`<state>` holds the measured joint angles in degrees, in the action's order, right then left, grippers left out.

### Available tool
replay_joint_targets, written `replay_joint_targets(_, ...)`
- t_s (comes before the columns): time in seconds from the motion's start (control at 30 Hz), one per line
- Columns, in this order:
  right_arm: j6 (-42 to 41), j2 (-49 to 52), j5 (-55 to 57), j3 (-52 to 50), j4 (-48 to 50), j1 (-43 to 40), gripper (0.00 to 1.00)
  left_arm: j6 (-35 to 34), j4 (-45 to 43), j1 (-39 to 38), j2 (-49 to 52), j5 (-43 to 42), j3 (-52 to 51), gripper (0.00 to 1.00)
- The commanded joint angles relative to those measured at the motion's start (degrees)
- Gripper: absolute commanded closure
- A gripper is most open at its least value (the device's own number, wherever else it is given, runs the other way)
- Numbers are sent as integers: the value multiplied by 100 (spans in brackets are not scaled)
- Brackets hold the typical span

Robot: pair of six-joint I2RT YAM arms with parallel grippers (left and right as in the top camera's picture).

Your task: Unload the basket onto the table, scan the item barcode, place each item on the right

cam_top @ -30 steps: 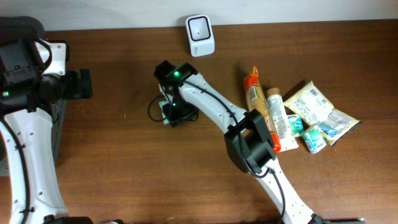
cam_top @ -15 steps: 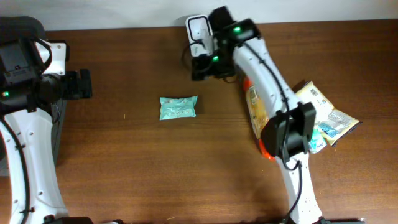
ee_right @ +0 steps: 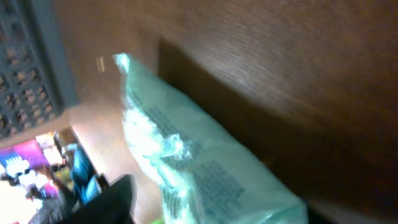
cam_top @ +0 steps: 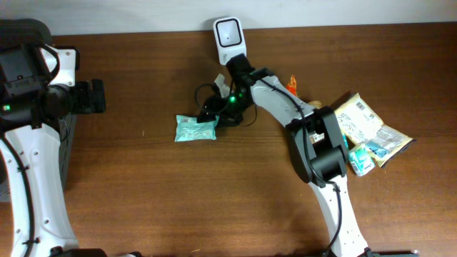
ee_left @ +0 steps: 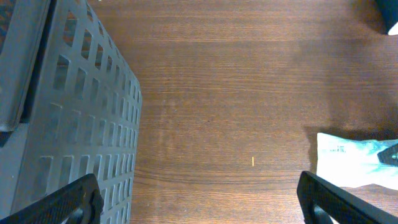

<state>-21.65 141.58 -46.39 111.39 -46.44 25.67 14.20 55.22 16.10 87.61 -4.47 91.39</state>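
1. A teal packet (cam_top: 194,129) of crinkled plastic film, printed with small dark text, is seen held slightly above the dark wood-grain table (cam_top: 143,200), below and slightly left of the white, rounded barcode scanner (cam_top: 230,40).
2. A pile of glossy snack pouches and wrappers (cam_top: 357,128) is spread out to the right of the scanner and lower down.
3. A grey plastic crate (ee_left: 68,112) with walls of square perforations is shown in the left wrist view, far to the left of the scanner.
4. The right arm is folded sharply at its elbow, with the forearm stretched from the pile side back below the scanner. The right gripper (cam_top: 214,116) is placed at the packet's right end.
5. The right jaws are clamped on the packet. The right wrist view is blurred and filled by the film at close range.
6. The left gripper (cam_top: 93,96) is held well left of the scanner and pointed toward it, with its fingers spread wide apart over bare wood.
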Motion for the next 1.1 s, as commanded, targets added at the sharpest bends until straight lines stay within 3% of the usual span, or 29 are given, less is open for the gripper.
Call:
replay_joint_targets(0.0,-595,234,852,-424,26,92,56,109,-4,22,-28,-20,37,1)
replay_joint_targets(0.03,-592,234,852,-428,105,83,74,109,-2,22,-28,-20,37,1)
replay_joint_targets(0.1,-586,234,850,-426,282,85,96,111,-4,22,-28,-20,37,1)
replay_joint_targets(0.3,433,-509,614,-382,52,-114,96,109,-4,22,-28,-20,37,1)
replay_joint_targets(0.4,1158,-1969,1259,-382,-717,-280,96,111,-4,22,-28,-20,37,1)
replay_joint_targets(0.5,1340,-2957,2013,-382,-1189,-293,96,109,-2,22,-28,-20,37,1)
replay_joint_targets(0.7,1742,-4400,2267,-382,-1862,-293,96,111,-4,22,-28,-20,37,1)
replay_joint_targets(0.9,1847,-4631,2468,-411,-1659,-232,96,109,-2,22,-28,-20,37,1)
replay_joint_targets(1.07,2170,-3864,5154,-411,-105,83,96,109,-4,20,-28,-20,37,1)
